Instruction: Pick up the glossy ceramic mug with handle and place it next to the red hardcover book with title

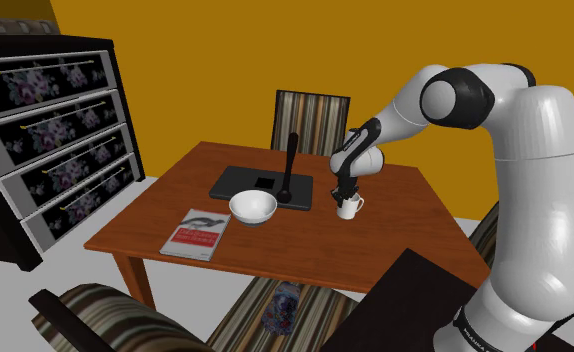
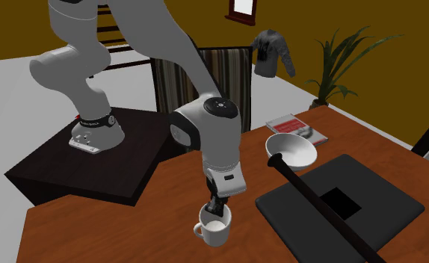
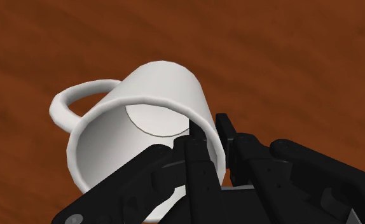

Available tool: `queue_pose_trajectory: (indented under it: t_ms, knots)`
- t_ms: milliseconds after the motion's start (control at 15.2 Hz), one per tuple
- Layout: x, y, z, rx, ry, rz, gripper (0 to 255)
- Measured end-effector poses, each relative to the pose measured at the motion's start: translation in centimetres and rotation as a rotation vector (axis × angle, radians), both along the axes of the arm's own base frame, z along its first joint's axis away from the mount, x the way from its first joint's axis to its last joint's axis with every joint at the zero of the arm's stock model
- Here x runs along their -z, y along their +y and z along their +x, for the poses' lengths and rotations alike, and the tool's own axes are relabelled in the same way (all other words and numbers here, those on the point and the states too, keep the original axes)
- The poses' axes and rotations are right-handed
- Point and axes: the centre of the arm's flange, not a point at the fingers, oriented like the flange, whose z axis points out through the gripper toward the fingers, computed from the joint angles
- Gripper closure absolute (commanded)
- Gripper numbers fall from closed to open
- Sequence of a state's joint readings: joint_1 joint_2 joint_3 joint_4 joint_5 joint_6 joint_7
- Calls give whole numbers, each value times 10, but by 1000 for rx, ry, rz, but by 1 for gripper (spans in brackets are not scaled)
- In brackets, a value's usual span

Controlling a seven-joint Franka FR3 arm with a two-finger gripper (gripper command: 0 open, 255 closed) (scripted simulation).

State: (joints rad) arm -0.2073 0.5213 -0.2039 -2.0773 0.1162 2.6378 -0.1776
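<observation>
Mustard-yellow walls [image 1: 225,50] back a brown wooden table [image 1: 405,250], over which the white Franka arm with dark joints [image 1: 535,140] bends down on the side near its stand. Largest on the tabletop is a flat black board with an upright black lever [image 1: 260,183]. Toward the shoulder view's left, a red hardcover book with a pale picture on its cover [image 1: 195,233] lies flat near the corner, and a round white bowl [image 1: 253,207] sits just beside it. The glossy white mug with a loop handle [image 3: 143,95] is well apart from the book, past the bowl and by the board's other end. We cannot tell whether its base rests on the wood or hangs just above it. The all-black gripper [image 3: 208,127] pinches the mug's wall with jaws narrow, one finger inside the rim and one outside, on the side away from the handle. We judge the step in hand to be the lift and carry. A pinch on one wall lets a mug swing, and in the wrist view it looks tilted, so we would rise slowly and straight. We would travel high enough to clear the bowl and skirt the lever, then lower onto bare wood just beside the book without touching it. We would part the fingers only once the base sits flat.
</observation>
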Motion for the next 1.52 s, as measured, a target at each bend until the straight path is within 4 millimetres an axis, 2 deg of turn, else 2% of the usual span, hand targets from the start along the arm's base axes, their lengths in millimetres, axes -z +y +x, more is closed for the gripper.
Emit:
queue_pose_trajectory:
  t_ms: [396, 1518]
  knots:
    - [-6, 0, 0, 0, 0, 0, 255]
    - [-94, 1, -1, 0, 0, 0, 255]
